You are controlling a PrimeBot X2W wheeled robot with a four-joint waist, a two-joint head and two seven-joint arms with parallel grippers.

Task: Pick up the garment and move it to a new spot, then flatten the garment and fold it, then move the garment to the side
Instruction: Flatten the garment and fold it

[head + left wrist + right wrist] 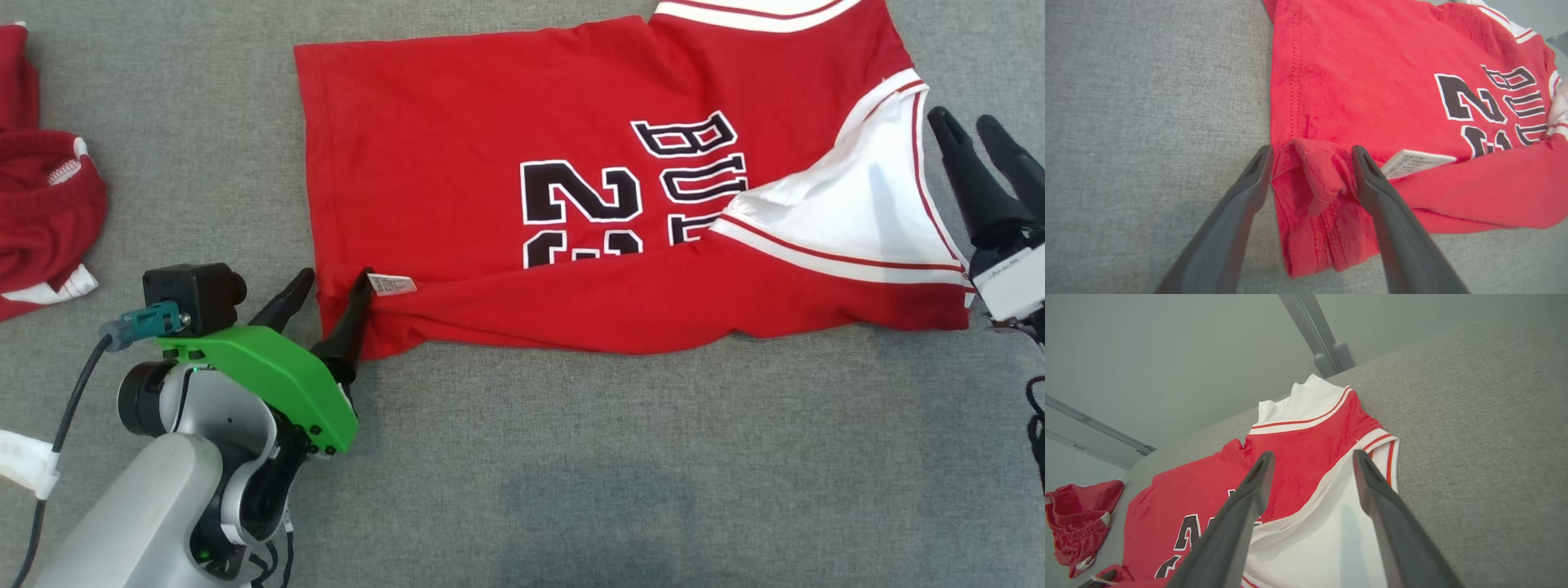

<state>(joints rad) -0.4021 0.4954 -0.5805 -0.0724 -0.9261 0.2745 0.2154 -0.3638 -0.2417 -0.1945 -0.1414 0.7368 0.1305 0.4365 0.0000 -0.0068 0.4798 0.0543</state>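
On the grey surface [571, 457] lies the red jersey [457, 147], left claw [336, 275] and right claw [963, 119] both spread apart.

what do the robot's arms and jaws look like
Left arm: rounded pale grey shell, a bright green bracket, a black camera box with a teal plug and dark cable. Right arm: a white block at the wrist, black cables beside it. Both pairs of jaws are long, dark and tapered to rounded tips.

Red basketball jersey [457, 155], black numerals up, lies folded; bunched hem corner sits inside the left tool [336, 274], white neck opening beside the right tool [963, 119].
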